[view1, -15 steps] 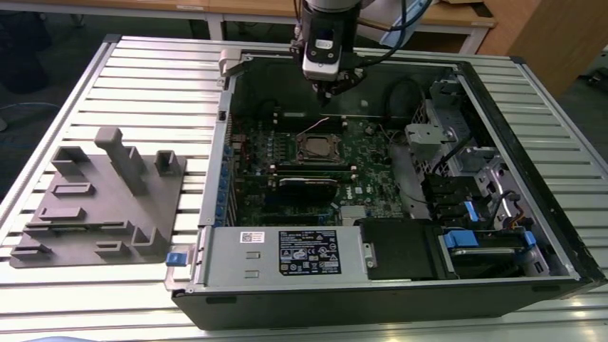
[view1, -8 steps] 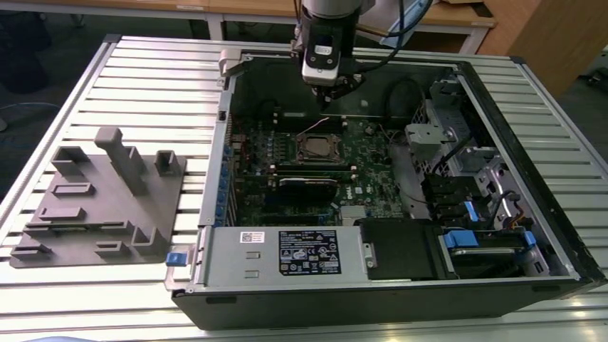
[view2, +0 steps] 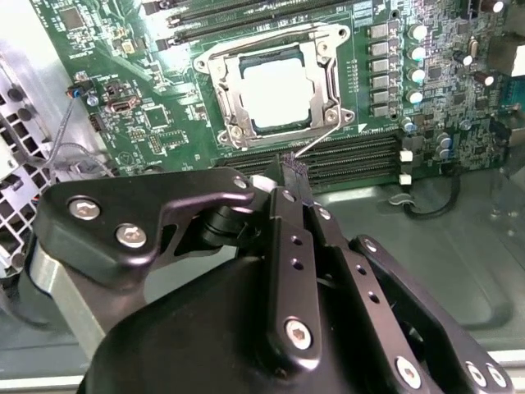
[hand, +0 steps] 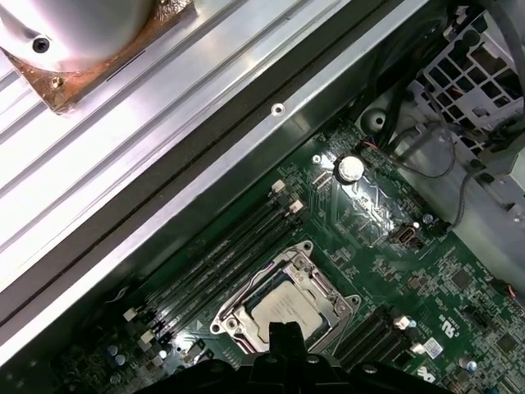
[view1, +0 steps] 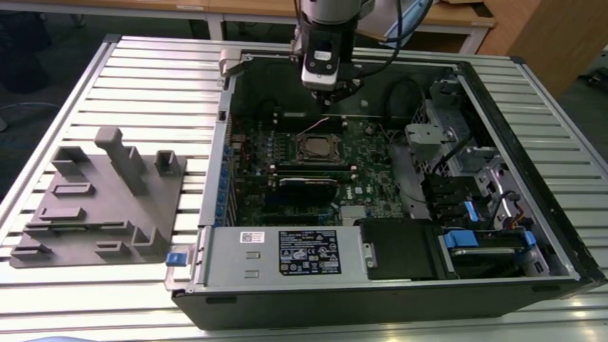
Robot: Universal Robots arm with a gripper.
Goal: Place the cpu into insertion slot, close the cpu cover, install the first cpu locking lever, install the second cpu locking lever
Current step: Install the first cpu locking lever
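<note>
Lab (robotics); slatted aluminium bench (view1: 142, 78); wooden desks (view1: 456, 20)

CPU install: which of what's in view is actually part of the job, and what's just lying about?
Job:
cpu
cpu cover
insertion slot
gripper

Lying about:
grey fixture block
memory slots
power supply
coin battery

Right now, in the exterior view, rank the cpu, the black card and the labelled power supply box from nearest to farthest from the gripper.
1. cpu: seated in the green motherboard, closest to the gripper.
2. black card: further down the board, toward the camera.
3. power supply box: at the near edge, farthest.
</note>
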